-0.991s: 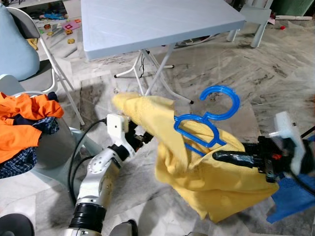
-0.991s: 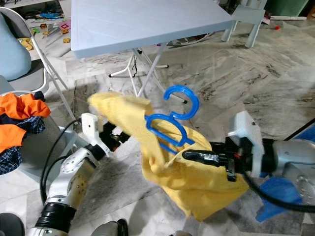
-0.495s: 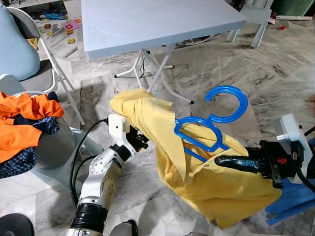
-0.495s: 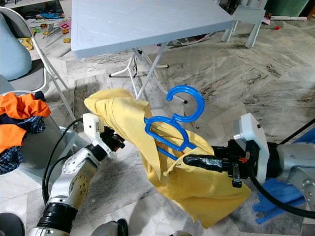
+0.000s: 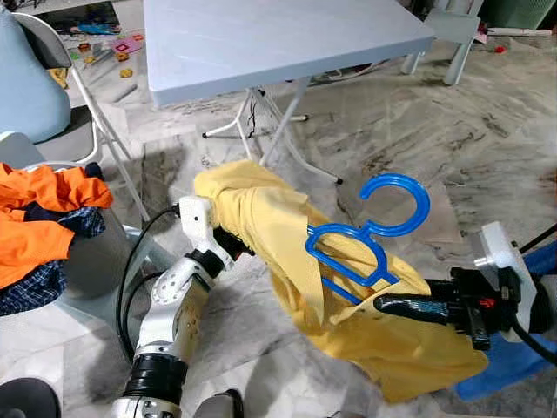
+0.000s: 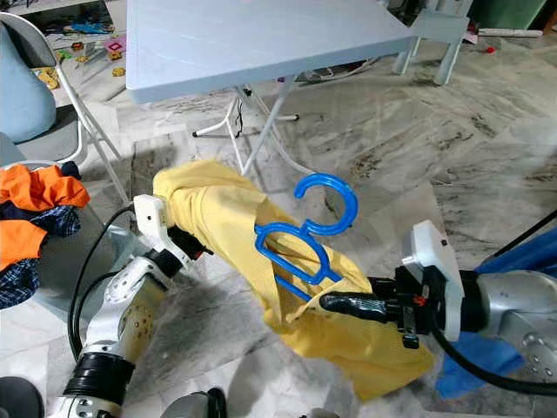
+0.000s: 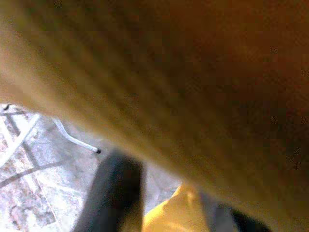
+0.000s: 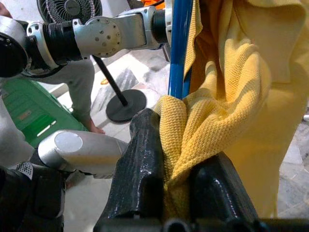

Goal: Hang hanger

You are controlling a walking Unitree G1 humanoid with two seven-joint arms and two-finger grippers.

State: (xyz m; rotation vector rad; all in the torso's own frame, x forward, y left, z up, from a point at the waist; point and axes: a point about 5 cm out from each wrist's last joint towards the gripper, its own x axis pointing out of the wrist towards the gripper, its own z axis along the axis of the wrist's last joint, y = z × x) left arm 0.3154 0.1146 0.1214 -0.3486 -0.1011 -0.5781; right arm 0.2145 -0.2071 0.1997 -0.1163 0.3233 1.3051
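Worktop (image 5: 261, 43): pale blue folding one, standing beyond both arms; nothing on it takes part here.
Yellow garment (image 5: 348, 305): stretched in the air between the two arms, over the marble floor; its long axis runs from the upper end at the robot's left down to the lower end at its right.
Blue hanger (image 5: 365, 252): partly threaded inside the garment, its hook (image 5: 396, 205) standing free above the cloth and pointing up and away from the robot.
Right tool (image 5: 392, 305): just below and beside the hanger, fingers (image 8: 140, 164) pinching a bunched fold of the yellow cloth, with the hanger's blue bar right against that fold.
Left tool (image 5: 231, 248): buried in the garment's upper end; grip cannot be told.
Deciding relation: the hanger lies up and leftward from the right tool, much nearer than to the left, so the right arm should likely carry it.
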